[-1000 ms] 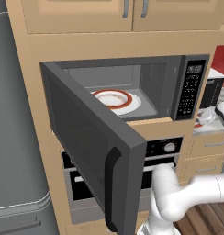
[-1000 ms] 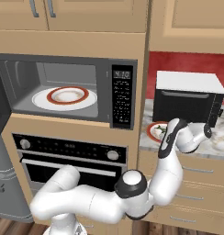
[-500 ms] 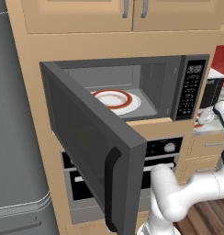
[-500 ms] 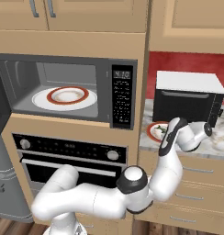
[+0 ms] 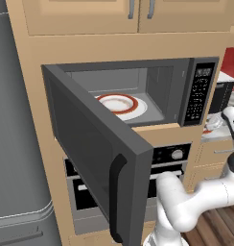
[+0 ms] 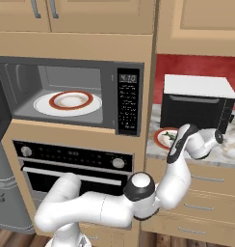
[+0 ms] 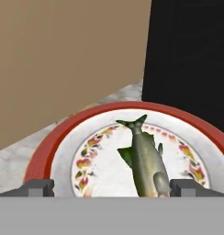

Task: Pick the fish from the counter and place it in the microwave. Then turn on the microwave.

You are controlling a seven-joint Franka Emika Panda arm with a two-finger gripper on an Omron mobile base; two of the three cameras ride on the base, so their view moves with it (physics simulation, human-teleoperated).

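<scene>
the slender olive-green fish lay lengthwise along my view, tail pointing away from me. it sat between my gripper's wide-apart fingertips, nearer one of them.

I could make out a small lit clock display on the microwave control panel, apparently digits, too blurred to read. The button markings below it were illegible too.

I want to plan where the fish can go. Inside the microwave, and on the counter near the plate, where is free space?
Inside the microwave, a red-rimmed plate takes part of the floor; its white middle is bare. The door stands wide open, so the way in is free. On the counter, a strip lies bare between the fish plate and the wooden wall. The black appliance crowds the plate's far side.
</scene>
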